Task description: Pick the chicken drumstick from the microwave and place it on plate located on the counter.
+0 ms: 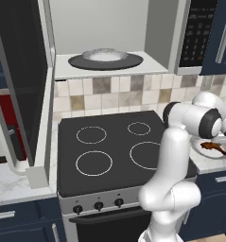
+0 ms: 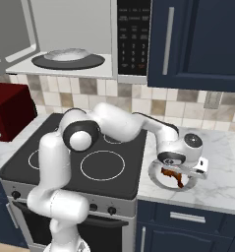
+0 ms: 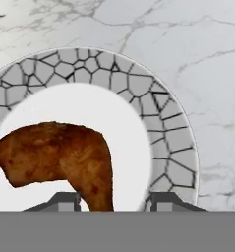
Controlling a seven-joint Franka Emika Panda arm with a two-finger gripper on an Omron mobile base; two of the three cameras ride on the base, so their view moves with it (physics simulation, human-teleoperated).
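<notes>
Hand view: my gripper is spread, its tips either side of the drumstick, which lies on the plate on the counter, right of the stove.

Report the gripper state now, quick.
Gripper: open over the grey mosaic-rimmed white plate; the glossy reddish-brown chicken drumstick runs down between its two fingertips, but whether they still touch it cannot be told.

A black stovetop with four white rings is seen, a tiled backsplash behind, a red appliance alongside.
</notes>
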